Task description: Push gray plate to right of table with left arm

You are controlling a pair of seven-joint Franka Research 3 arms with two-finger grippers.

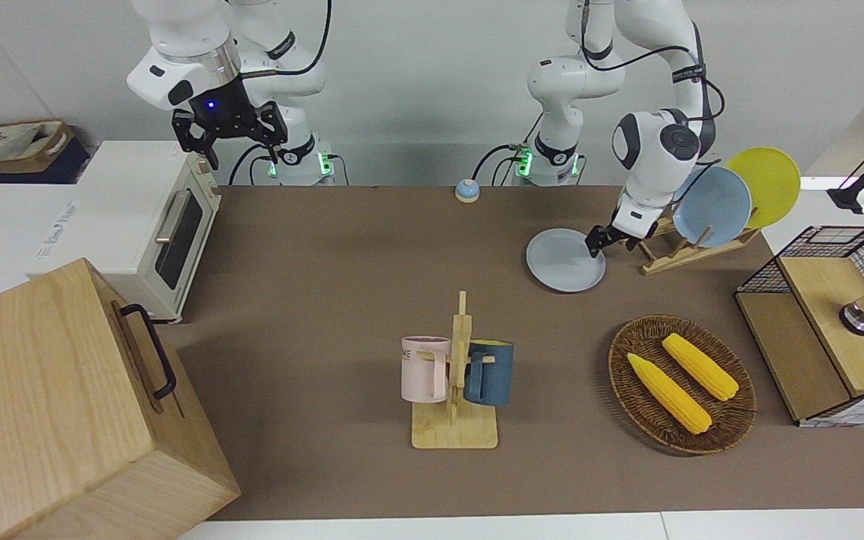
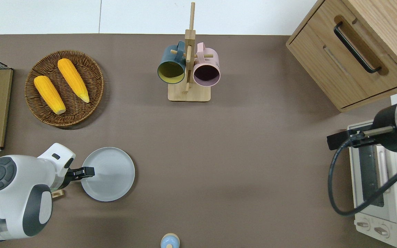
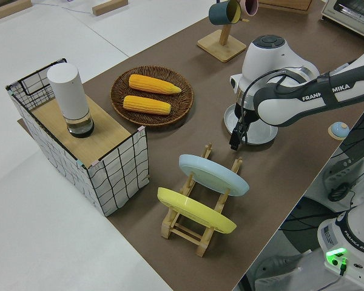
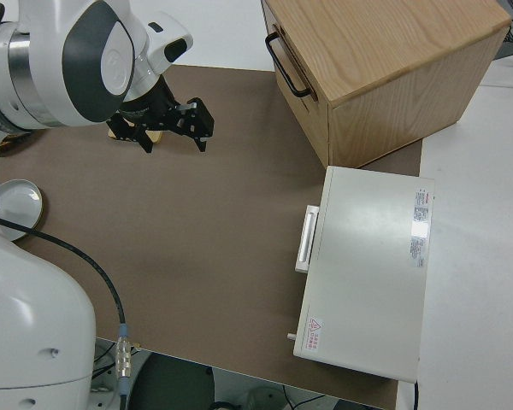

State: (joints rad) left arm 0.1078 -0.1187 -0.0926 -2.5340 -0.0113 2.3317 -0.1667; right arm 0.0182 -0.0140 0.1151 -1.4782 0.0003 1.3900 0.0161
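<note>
**Left gripper at plate rim; grasp about to begin**

Overhead view, read from the robots' side of the table. The white jointed left arm (image 2: pixel 19 193) reaches low across the long brown matte table (image 2: pixel 240 165). The left gripper (image 2: pixel 89 170), small and black, sits at the rim of the round, shallow, pale bluish-gray plate (image 2: pixel 110 175), on the edge toward the left arm's end. The fingers appear open, holding nothing; contact with the rim looks made or imminent, though I cannot tell which. The plate lies flat on the table, nearer to the robots than the round wicker basket (image 2: pixel 97 72) holding two corn cobs. The right arm is parked, its fingers (image 1: pixel 276 133) spread apart.

Judgement: the approach step is finishing. The next move calls for setting the open fingers around the rim and closing them on it, ahead of a level, steady sweep toward the right arm's end.
</note>
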